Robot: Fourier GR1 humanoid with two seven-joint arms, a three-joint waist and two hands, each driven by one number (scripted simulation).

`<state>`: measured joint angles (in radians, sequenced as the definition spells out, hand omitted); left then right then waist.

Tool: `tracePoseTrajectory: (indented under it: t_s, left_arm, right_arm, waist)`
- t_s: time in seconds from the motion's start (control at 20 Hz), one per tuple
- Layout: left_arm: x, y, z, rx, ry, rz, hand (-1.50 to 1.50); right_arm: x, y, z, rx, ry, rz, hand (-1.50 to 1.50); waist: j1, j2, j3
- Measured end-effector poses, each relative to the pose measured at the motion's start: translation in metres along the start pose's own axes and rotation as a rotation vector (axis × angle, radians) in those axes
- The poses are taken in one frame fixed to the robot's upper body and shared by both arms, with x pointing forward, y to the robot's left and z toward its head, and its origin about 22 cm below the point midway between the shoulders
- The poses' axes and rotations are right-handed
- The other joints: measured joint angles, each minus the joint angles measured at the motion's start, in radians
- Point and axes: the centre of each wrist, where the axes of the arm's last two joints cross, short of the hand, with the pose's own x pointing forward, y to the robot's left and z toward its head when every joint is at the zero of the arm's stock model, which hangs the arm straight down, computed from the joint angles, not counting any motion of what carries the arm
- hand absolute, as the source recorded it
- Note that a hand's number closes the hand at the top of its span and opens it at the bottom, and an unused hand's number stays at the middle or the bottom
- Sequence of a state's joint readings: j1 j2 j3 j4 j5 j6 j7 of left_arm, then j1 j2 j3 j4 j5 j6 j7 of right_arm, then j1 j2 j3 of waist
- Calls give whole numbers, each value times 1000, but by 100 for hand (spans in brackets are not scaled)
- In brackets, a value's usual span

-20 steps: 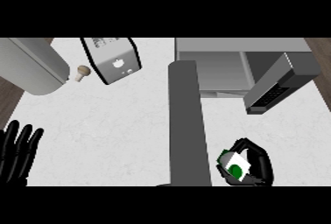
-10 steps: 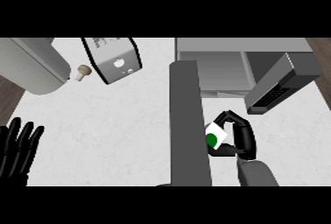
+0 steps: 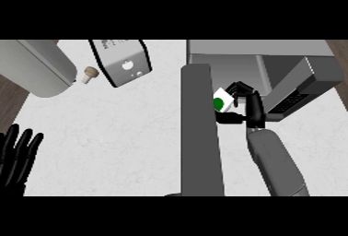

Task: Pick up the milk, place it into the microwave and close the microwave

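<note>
The right hand [image 3: 248, 108] had its fingers curled round the milk [image 3: 222, 101], held beside the open microwave [image 3: 272, 64] door [image 3: 200, 133], while the left hand [image 3: 19, 156] rested open-fingered at the surface's [image 3: 122, 133] left edge.

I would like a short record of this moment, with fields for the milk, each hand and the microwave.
milk: white carton with green mark, held above the counter, at the microwave's opening
right hand: curled round the milk
left hand: open, fingers up, resting at the left edge
microwave: door open, milk not yet inside
</note>
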<state>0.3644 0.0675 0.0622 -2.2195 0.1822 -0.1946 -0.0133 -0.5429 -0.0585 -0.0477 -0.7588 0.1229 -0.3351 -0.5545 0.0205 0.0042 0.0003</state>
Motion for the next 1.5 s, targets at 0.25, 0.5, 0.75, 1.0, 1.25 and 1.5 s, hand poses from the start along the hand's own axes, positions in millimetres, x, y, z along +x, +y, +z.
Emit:
tracePoseTrajectory:
  t_s: [0.25,0.5,0.75,1.0,1.25,1.5]
  left_arm:
    - [2,-3,-5,-10,-12,6,-150]
    - [-1,0,-5,-26,-10,10,-150]
    - [-4,-2,-7,-39,-8,0,-150]
    - [-10,-3,-11,-49,-1,-17,-150]
    - [-12,-1,-14,-60,3,-38,-150]
    - [-14,-5,-16,-69,0,-49,-150]
  right_arm:
    - [-3,-14,-33,-33,25,88,150]
    - [0,-28,-55,-107,53,181,150]
    - [5,-46,-70,-245,39,306,150]
    - [13,-48,-82,-225,1,447,-150]
    - [16,-38,-84,-140,2,504,-150]
    - [23,-23,-88,-73,10,495,-150]
  waist:
    - [14,7,1]
    - [36,16,2]
    - [54,26,3]
    - [69,32,2]
    - [78,35,3]
    - [79,35,3]
